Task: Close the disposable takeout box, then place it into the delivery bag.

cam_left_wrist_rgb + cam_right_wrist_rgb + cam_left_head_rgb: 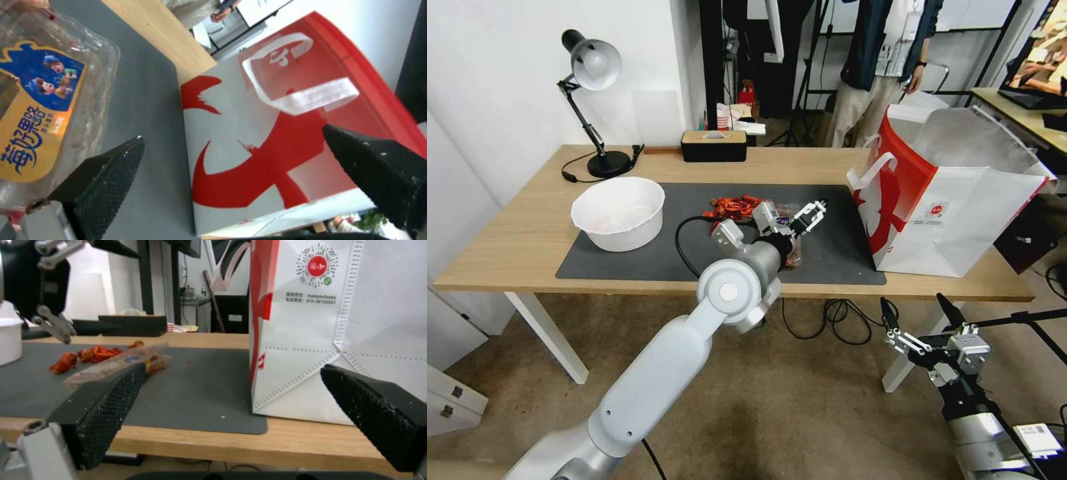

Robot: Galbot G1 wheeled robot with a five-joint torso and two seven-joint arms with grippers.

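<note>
I have the left arm stretched out from the lower left over the light wooden table [514,247], and its left gripper [816,212] hangs over the middle of the dark grey rectangular mat [840,260] with its black textured fingers [104,173] spread wide apart, holding nothing. The right arm sits low in front of the table's near edge; its right gripper [917,312] is also spread open and empty, facing the table from slightly above tabletop height.

On my left side of the mat stands a large round white bowl [619,212]; behind it a black desk lamp [594,100] and a black box with a wooden top [714,145] sit along the far edge. Loose red food pieces [735,204] lie on the mat behind the left wrist.

The small clear plastic takeout box [49,110] with a yellow-and-blue label lies on the mat just beneath and beside the left gripper, largely hidden behind the wrist from my head camera. The large red-and-white paper delivery bag [954,213] stands upright at the mat's right end, mouth open, near the box but apart from it.
</note>
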